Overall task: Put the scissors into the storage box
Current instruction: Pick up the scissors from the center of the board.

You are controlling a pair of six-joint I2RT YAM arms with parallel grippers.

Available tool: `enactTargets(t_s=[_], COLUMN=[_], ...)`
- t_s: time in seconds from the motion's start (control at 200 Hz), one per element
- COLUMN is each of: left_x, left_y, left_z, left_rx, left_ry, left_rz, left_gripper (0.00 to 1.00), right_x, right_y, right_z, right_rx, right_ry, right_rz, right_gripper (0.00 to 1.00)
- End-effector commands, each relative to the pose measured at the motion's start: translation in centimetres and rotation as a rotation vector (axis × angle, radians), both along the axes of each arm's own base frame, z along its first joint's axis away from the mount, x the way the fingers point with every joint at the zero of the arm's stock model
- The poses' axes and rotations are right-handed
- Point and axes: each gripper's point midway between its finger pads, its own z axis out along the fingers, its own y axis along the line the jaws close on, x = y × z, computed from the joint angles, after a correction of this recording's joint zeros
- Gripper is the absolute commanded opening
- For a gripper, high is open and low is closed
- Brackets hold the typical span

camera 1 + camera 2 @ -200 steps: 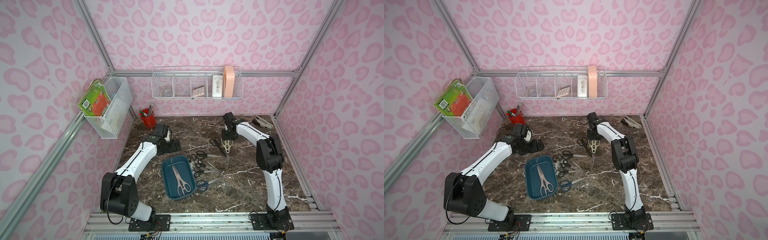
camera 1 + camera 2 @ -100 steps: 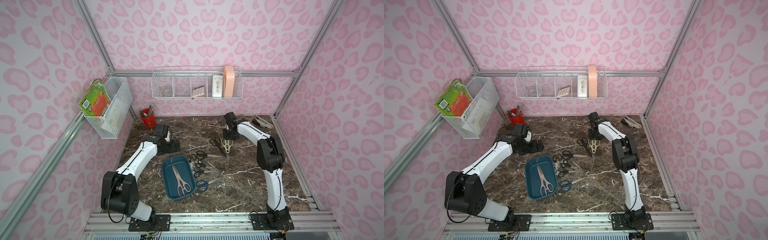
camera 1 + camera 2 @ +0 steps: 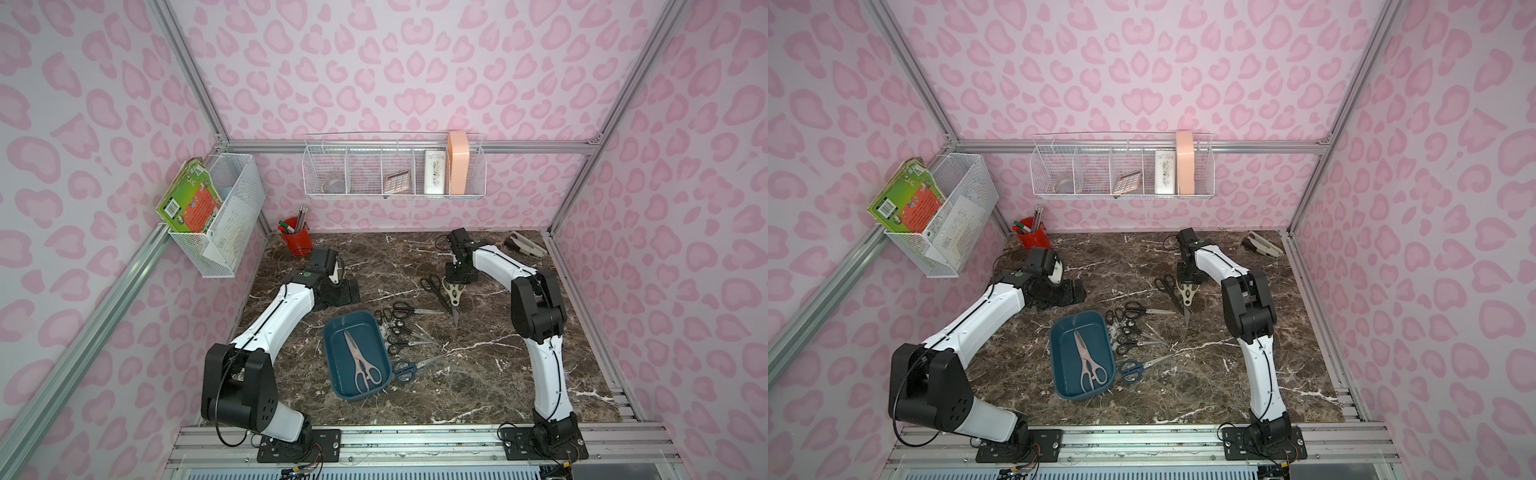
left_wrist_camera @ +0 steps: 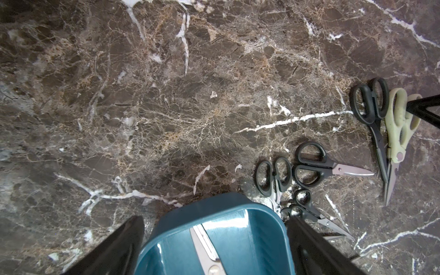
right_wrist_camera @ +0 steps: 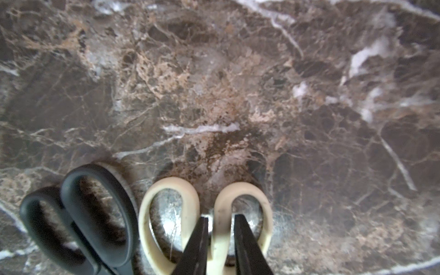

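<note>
Where cream shears [image 4: 396, 142] lie, black scissors [image 4: 377, 135] (alongside) crowd.

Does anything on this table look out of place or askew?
Yes: only the pink-handled scissors lie in the storage box; several black-handled pairs sit jumbled and overlapping on the marble beside it.

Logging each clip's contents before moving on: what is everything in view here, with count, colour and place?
storage box: 1, teal-blue, front left of table centre
pink-handled scissors: 1, pale pink, inside the box
blue-handled scissors: 1, blue, beside the box
black-handled scissors: about 6, black, beside and beyond the box
cream-handled shears: 1, cream, further back
stapler: 1, grey-white, far corner
pencil cup: 1, red, opposite far corner
wire baskets: 2, white, on walls
table: 1, brown marble
left gripper: 1, black, open, by the box
right gripper: 1, black, closing around a shears handle
</note>
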Motion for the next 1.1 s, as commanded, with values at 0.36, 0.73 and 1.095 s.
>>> enactTargets(t_s=[0.36,0.73,1.095], left_x=[-0.2,-0.2,0.0], left_y=[0.7,0.9,1.2], left_z=[0.3,0.4,1.8], left_rx=[0.028,0.033,-0.063], left_ry=[-0.002,-0.003,-0.024], left_rz=[0.009,0.016,0.063], left_gripper=[0.99,0.99,0.99], right_x=[-0.9,0.5,-1.8], right_y=[-0.4,-0.2,4.2], right_z=[-2.8,0.0,10.8], right_rx=[-0.016,0.010,-0.010], right_ry=[0.072,0.001,-0.179], right_rz=[-0.010,-0.016,0.147], right_gripper=[0.19,0.00,0.00])
